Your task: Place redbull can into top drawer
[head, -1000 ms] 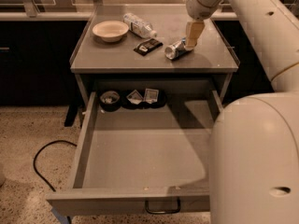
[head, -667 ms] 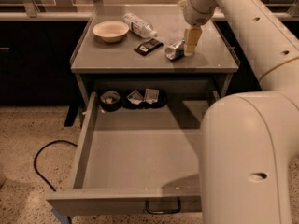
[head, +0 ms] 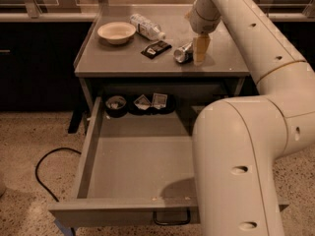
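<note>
End effector (head: 201, 49) lower than a second ago, still above desk (head: 118, 60) surface, just right of redbull can (head: 182, 53). Can unmoved, lying on side, shiny end facing near-left. Whether end effector is apart or together: cannot tell. Top drawer (head: 138, 166) pulled out below desk, can not in it. Bowl (head: 116, 32) and plastic bottle (head: 146, 27) far left on desk.

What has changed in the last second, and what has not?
The gripper came down a little beside the redbull can on the tabletop; the big arm link shifted left over the open top drawer. Can, bowl, bottle and drawer stayed put.
</note>
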`<action>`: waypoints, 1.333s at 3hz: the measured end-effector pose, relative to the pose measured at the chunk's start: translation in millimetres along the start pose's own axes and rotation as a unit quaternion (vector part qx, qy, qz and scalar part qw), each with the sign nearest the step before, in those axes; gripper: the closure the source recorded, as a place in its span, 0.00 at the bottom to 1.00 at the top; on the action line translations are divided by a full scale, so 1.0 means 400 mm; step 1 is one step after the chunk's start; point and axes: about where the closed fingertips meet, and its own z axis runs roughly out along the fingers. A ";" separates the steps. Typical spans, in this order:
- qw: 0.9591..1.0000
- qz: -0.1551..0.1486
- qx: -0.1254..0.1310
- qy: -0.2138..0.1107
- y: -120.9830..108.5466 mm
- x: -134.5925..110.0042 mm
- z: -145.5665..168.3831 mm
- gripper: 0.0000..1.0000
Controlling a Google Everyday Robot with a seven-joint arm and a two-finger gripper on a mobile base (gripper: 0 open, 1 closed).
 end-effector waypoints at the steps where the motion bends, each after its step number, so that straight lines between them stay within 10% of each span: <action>1: 1.000 -0.005 -0.024 0.003 0.017 -0.002 0.023 0.00; 4: 0.994 -0.036 -0.104 -0.007 0.096 -0.025 0.086 0.00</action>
